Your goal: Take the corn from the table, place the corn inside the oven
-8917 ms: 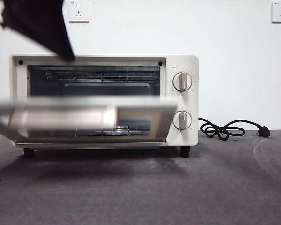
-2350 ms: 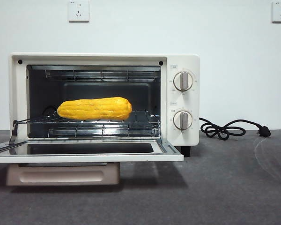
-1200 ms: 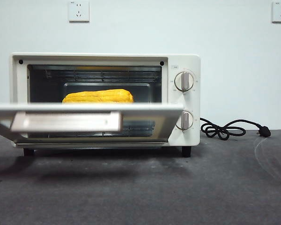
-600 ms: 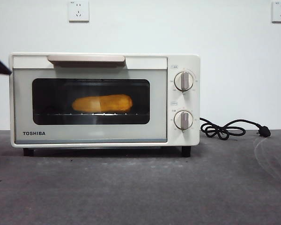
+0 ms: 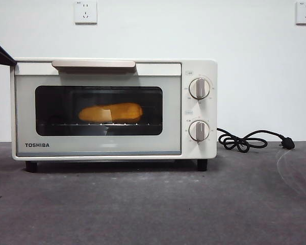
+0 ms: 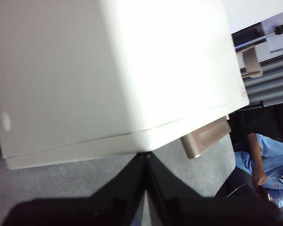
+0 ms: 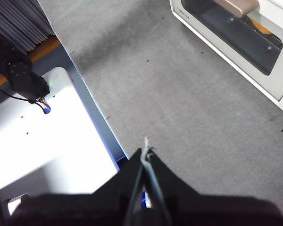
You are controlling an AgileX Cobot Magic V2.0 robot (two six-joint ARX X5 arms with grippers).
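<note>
Corn: the corn (image 5: 111, 112) lies lengthwise on the rack inside the oven, seen dimly through the dark glass window, near the middle of it.
Oven: the oven (image 5: 99, 145) stands on the table (image 5: 158, 209) towards its far edge, door shut, beige handle (image 5: 93, 64) along the top of the door, two knobs (image 5: 199, 88) on its right panel.
Left gripper: the left gripper (image 6: 146, 157) hangs just above the oven's top front edge, jaws pressed together, holding nothing.
Right gripper: the right gripper (image 7: 145, 153) is over bare table, well apart from the oven, jaws together, empty.
Cable: a black power cord (image 5: 245, 140) lies coiled on the table beside the oven's right side.
</note>
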